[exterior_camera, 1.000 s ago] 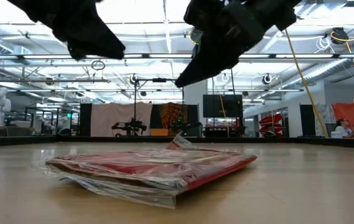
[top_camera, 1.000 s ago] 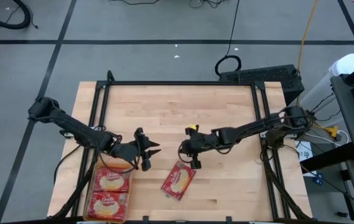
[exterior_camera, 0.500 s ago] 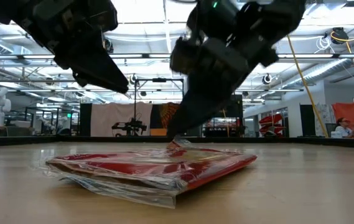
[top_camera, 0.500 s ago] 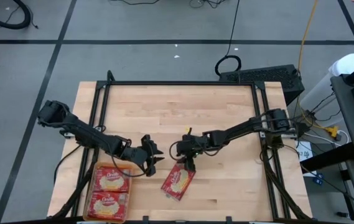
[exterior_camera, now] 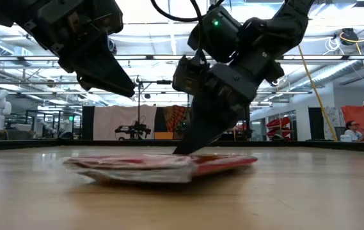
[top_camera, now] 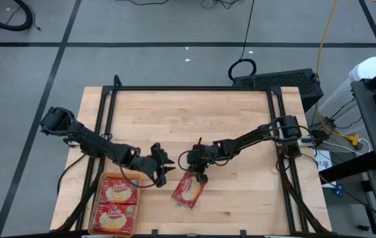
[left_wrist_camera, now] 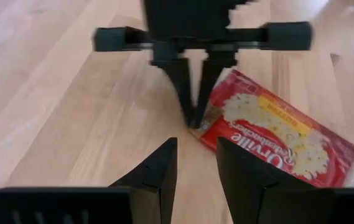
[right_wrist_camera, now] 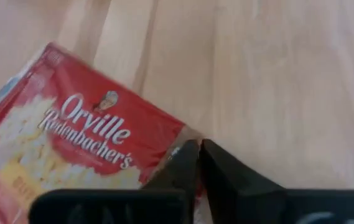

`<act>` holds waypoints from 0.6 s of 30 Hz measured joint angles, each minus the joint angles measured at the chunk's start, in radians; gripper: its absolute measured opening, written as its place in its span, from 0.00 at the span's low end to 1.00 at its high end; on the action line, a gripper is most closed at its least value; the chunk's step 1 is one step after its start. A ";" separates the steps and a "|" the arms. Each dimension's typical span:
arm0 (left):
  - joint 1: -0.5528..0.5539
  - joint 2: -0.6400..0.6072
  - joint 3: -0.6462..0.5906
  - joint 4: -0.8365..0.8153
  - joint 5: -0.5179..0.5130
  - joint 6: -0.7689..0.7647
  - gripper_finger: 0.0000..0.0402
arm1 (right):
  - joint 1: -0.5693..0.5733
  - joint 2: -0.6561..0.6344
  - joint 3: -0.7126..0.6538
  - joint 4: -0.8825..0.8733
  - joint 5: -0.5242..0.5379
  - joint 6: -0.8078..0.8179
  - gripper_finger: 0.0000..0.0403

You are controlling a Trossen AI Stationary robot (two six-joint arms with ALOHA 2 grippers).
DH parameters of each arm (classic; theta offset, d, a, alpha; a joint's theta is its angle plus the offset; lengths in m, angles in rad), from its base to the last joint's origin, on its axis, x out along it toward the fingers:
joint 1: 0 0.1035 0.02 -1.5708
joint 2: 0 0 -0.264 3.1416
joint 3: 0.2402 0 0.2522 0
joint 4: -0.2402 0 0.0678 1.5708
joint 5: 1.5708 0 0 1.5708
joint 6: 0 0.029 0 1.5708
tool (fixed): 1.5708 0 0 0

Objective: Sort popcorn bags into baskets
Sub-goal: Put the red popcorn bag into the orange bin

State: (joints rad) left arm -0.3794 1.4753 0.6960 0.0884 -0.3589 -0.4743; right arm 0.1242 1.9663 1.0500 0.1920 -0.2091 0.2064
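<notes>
On the wooden table point(top_camera: 194, 119), the right gripper point(top_camera: 199, 176) has dropped and pinched shut on the loose popcorn bag point(top_camera: 188, 191) corner, left gripper point(top_camera: 163, 170) part-open alongside, two more bags in a plastic container beyond it, so lifting looks next.

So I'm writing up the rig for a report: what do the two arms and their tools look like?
Both arms are matte black, slim and jointed, with black cables trailing along the links. The left tool and right tool each end in two dark, tapering, blade-like fingers on a wide black crossbar. The right arm carries a small yellow tag near its wrist and a lit green indicator light.
</notes>
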 joint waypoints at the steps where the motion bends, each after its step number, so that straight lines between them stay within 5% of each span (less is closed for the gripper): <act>1: 0.003 0.000 0.000 0.003 -0.003 -0.005 0.28 | 0.000 -0.008 0.000 -0.014 -0.001 -0.006 0.03; 12: 0.029 0.136 0.001 0.279 0.034 -0.032 0.29 | 0.002 -0.181 -0.002 -0.144 0.160 -0.125 0.00; 18: 0.073 0.217 0.001 0.334 0.071 -0.141 0.50 | 0.002 -0.257 -0.002 -0.220 0.216 -0.156 0.00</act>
State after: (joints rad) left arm -0.3063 1.6924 0.6971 0.4226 -0.2882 -0.6156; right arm 0.1261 1.7092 1.0485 -0.0283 0.0073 0.0506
